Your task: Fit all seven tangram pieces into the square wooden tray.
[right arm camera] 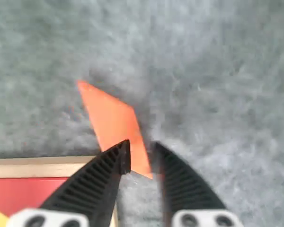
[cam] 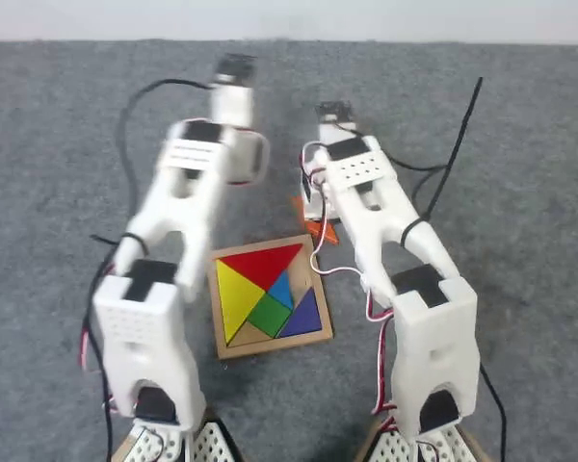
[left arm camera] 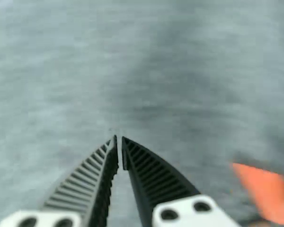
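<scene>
**Where your three cameras sit**

Your high view looks down from above the near end of the grey worktop (cam: 520, 289), facing forward, with the far edge along the frame's top. Your wrist views ride close above the surface, one looking out along the left pincer (left arm camera: 119, 138), the other along the right pincer (right arm camera: 140, 143). All three catch the orange piece (cam: 320, 229). The high and right wrist views also share the tray (cam: 270, 345).

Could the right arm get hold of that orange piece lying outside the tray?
Probably yes. The right gripper sits at one corner of the orange piece, which lies on the carpet just beyond the wooden tray, with nothing between them.
</scene>
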Controlling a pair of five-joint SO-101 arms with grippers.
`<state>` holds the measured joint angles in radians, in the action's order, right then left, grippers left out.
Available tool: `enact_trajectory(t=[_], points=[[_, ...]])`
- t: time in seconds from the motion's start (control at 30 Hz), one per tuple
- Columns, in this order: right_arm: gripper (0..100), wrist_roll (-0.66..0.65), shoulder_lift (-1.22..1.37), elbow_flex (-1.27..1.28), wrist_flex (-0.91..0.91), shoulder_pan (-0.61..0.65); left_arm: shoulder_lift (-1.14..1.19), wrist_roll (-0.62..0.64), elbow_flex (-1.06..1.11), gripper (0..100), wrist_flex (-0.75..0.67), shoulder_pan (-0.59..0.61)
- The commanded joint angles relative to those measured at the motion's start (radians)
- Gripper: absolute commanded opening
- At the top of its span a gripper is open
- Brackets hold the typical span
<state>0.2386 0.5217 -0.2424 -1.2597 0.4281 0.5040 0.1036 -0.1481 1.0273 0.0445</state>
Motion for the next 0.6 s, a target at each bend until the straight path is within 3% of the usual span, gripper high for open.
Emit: enact_trajectory(t=[0.0, 0.27, 0.57], points=[[21.6, -0.051, -0.005, -0.112, -0.018, 0.045, -0.017, -0.015, -0.051, 1, 0.021, 0.11], [23.1, -0.064, 0.217, -0.313, 0.007, 0.114, -0.012, -0.08, -0.035, 1, 0.058, 0.213], [21.4, -0.069, 0.501, -0.763, -0.269, 0.088, -0.023, -0.083, 0.028, 1, 0.015, 0.222]])
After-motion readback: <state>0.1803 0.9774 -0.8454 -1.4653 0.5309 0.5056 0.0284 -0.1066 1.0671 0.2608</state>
